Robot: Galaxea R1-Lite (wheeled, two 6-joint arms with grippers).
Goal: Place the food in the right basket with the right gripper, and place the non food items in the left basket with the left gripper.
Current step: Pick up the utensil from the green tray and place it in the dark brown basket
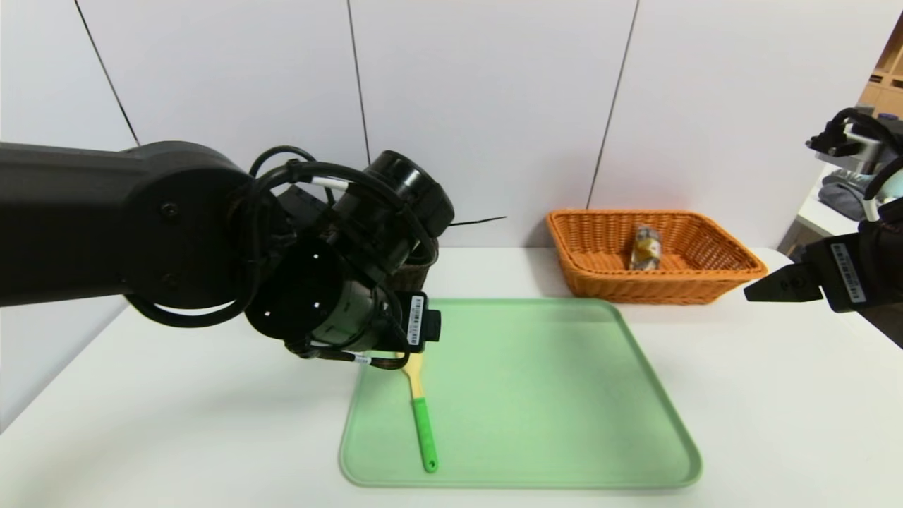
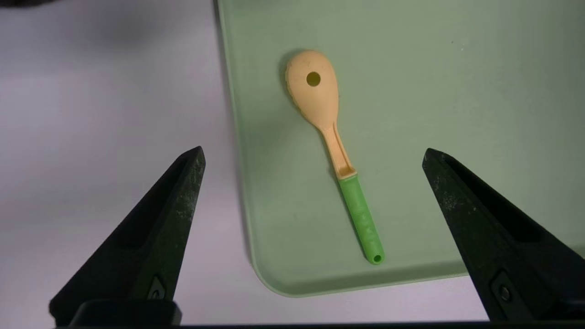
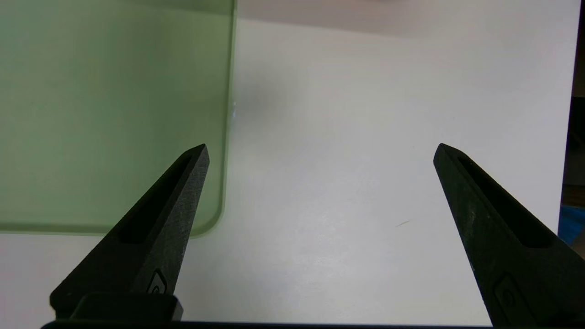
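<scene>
barcode stickers on both arms, too small to read, no other text

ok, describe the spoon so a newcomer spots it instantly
Find the pale green tray in the middle of the white table. The spoon lies flat near the tray's left edge, alone there: pale yellow bowl with a round hole, bright green handle.

The left gripper (image 2: 313,153) hangs above the scene with its black jaws spread wide and nothing between them. A spoon (image 2: 331,151) lies flat on the green tray (image 2: 457,91), bowl toward 11 o'clock, green handle toward 5 o'clock, beside the tray's edge. The pale bowl has a round hole. White table (image 2: 114,91) fills the 9 o'clock side.
</scene>
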